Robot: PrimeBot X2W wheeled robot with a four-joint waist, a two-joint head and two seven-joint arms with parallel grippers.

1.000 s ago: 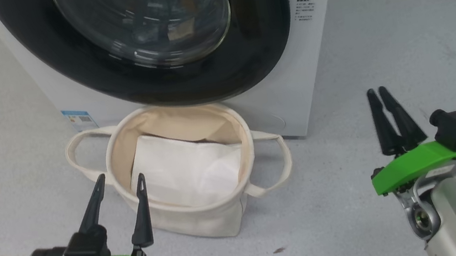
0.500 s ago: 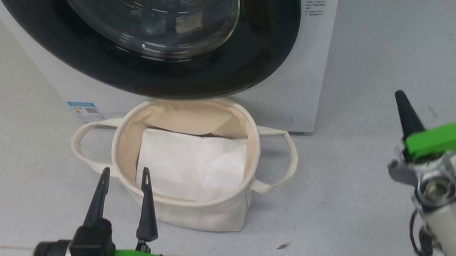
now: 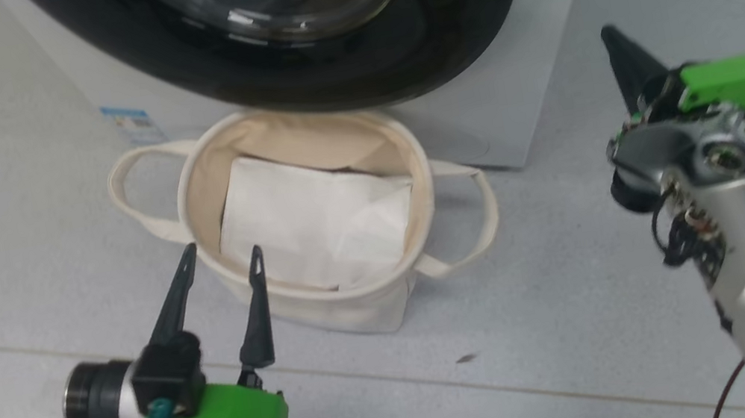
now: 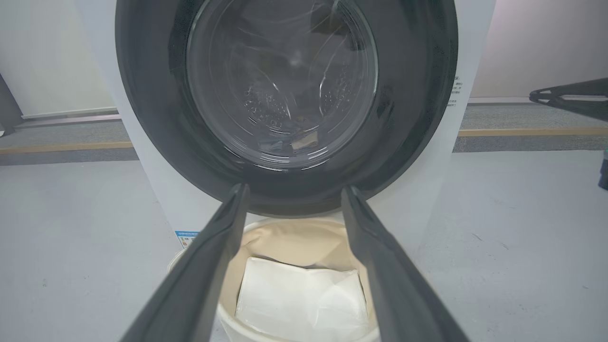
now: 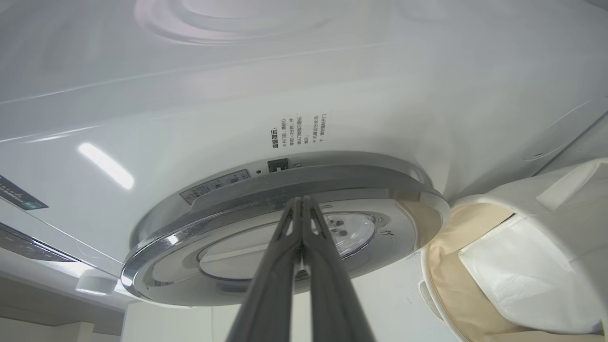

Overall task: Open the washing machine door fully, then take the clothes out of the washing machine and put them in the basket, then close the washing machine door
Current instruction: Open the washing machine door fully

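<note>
1 washing machine door [image 3: 317, 59], 1 basket [image 3: 359, 309] (2 handles [image 3: 491, 208]); L gripper [image 3: 222, 248] spread, R gripper [image 5: 300, 202] pressed together.

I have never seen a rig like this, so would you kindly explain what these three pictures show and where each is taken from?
This is a two-armed wheeled robot. The head view looks down from its head: the left gripper, jaws apart, hovers near the basket; the right gripper, jaws shut on nothing, points toward the washing machine. Each wrist view looks along one arm's own fingers; the right one is tipped sideways, facing the washing machine door, which looks closed. On the grey floor the basket, holding a white sheet, stands before the machine, under the door. Nothing is held; the clothes show dimly behind the glass.
</note>
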